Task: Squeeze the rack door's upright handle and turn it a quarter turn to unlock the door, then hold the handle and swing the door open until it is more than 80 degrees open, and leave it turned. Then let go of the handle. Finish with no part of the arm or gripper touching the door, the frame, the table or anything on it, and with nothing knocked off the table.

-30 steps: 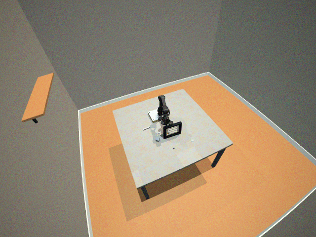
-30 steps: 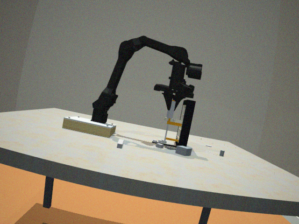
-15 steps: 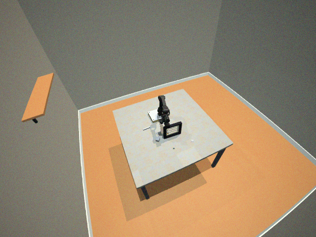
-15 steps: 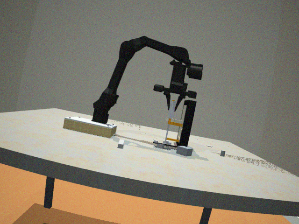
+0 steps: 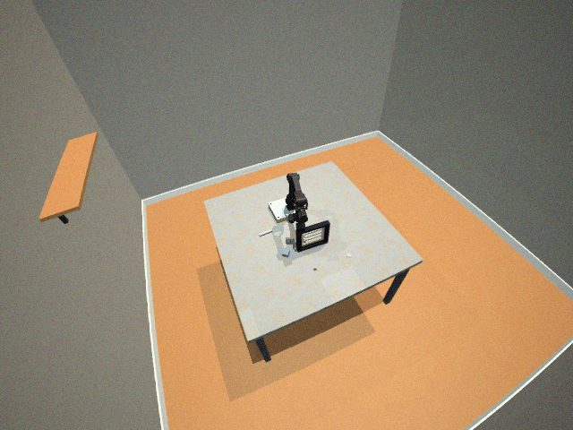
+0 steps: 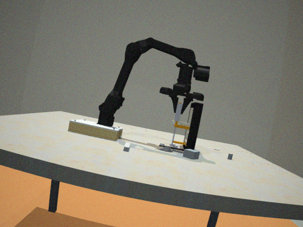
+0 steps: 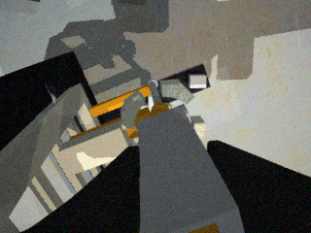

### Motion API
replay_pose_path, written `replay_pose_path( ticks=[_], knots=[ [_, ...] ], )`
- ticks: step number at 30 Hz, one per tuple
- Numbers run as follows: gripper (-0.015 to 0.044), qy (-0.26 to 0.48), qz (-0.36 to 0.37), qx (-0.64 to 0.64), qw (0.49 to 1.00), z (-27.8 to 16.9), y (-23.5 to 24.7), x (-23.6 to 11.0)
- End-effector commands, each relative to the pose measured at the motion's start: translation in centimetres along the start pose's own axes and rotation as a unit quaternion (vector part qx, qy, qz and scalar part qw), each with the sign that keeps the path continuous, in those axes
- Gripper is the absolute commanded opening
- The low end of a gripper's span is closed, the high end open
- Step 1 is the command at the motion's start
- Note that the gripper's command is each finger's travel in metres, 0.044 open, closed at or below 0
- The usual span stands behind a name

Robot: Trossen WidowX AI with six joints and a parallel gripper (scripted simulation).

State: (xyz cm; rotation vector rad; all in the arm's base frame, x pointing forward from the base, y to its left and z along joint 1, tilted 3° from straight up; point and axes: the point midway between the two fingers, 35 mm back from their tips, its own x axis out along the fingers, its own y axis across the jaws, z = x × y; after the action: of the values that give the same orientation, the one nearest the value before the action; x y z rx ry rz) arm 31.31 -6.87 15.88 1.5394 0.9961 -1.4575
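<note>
The door's upright grey handle (image 6: 178, 111) (image 7: 182, 180) stands between the fingertips. My gripper (image 6: 178, 113) (image 7: 173, 154) points straight down and is shut on it from above. Orange brackets (image 6: 182, 126) (image 7: 119, 103) run from the handle's rod towards the rack. The black frame (image 5: 298, 241) (image 6: 196, 124) (image 7: 39, 87) stands upright, close beside the right finger in the exterior view. The grey door panel (image 7: 53, 126) shows at the left of the wrist view, turned at an angle to the fingers. How far it stands open is hard to tell.
A grey block (image 5: 286, 253) (image 6: 191, 153) lies by the frame's foot. A small white block (image 6: 126, 147) lies nearer the arm's base (image 6: 94, 130). A small dark block (image 5: 315, 269) (image 6: 229, 156) and a small white piece (image 5: 349, 255) (image 6: 216, 149) lie beyond the frame.
</note>
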Motion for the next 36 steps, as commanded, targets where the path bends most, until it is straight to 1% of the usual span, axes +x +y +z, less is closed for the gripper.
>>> replay_pose_path(
  ticks=[1,6,7,9,14,21,28,36],
  knots=[
    [0.0147,0.005,-0.001,0.009,1.0,-0.17,0.01,0.12],
    [0.0278,0.005,-0.001,0.009,1.0,-0.17,0.01,0.12],
    [0.0288,0.005,-0.001,0.009,1.0,-0.17,0.01,0.12],
    [0.0288,0.005,-0.001,-0.007,1.0,-0.17,0.01,0.12],
    [0.0288,0.005,0.0,-0.127,0.992,-0.17,0.01,0.12],
    [0.0288,0.005,0.001,-0.296,0.955,-0.17,0.01,0.11],
    [0.0288,0.005,0.002,-0.456,0.89,-0.17,0.01,0.11],
    [0.0288,0.004,0.003,-0.622,0.783,-0.17,0.01,0.11]
  ],
)
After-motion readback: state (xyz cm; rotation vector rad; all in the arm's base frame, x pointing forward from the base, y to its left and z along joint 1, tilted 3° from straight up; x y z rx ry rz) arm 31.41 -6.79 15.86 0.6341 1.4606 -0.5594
